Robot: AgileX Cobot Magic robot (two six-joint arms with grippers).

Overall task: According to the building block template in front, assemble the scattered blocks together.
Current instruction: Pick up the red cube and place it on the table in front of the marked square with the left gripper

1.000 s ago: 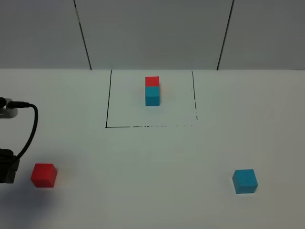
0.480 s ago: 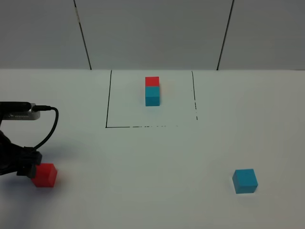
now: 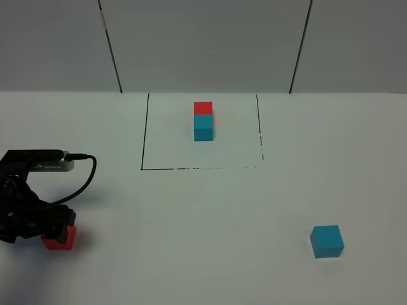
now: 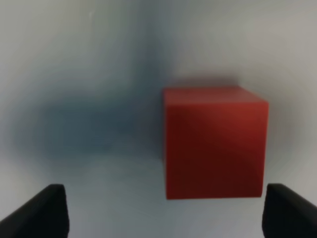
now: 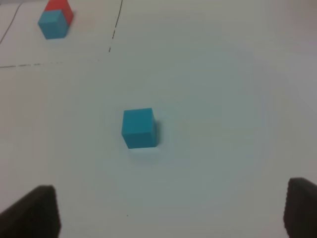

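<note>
Left pincer [image 3: 56, 232] low at the left side of the white table [image 3: 191, 216], about 8 o'clock from the table's middle in the high view. Fingers spread wide, pinching nothing. It hangs right over the loose red cube [image 3: 68, 239] and hides the cube's top and far-left corner from the high camera.

Left wrist view: pincer [image 4: 168, 213] tips show as two dark corners, and the red cube [image 4: 213, 144] sits flat on the table just ahead of them. It lies within the gap but off centre, much closer to one finger than the other. Cannot tell whether that finger touches it. A soft grey shadow [image 4: 84, 129] lies on the table beside the cube.

A black cable [image 3: 87, 181] loops off the left arm's wrist above the table.

Loose blue cube [image 3: 327, 241] at about 4 o'clock, flat on the table, alone, well apart from the red one.

Right pincer [image 5: 168, 210] appears only in its own wrist view. Fingers spread, holding nothing, with the blue cube [image 5: 139, 128] on the table well ahead of them, untouched.

Farther back, a thin black outline [image 3: 145, 127] marks a rectangle on the table at 12 o'clock; its near line is broken in places.

Inside it stands the two-cube bar [image 3: 203, 121], the blue half nearer and the red half behind, touching. The right wrist view also catches the bar [image 5: 55, 20] in the distance.

Grey wall panels [image 3: 203, 44] stand behind the table.
</note>
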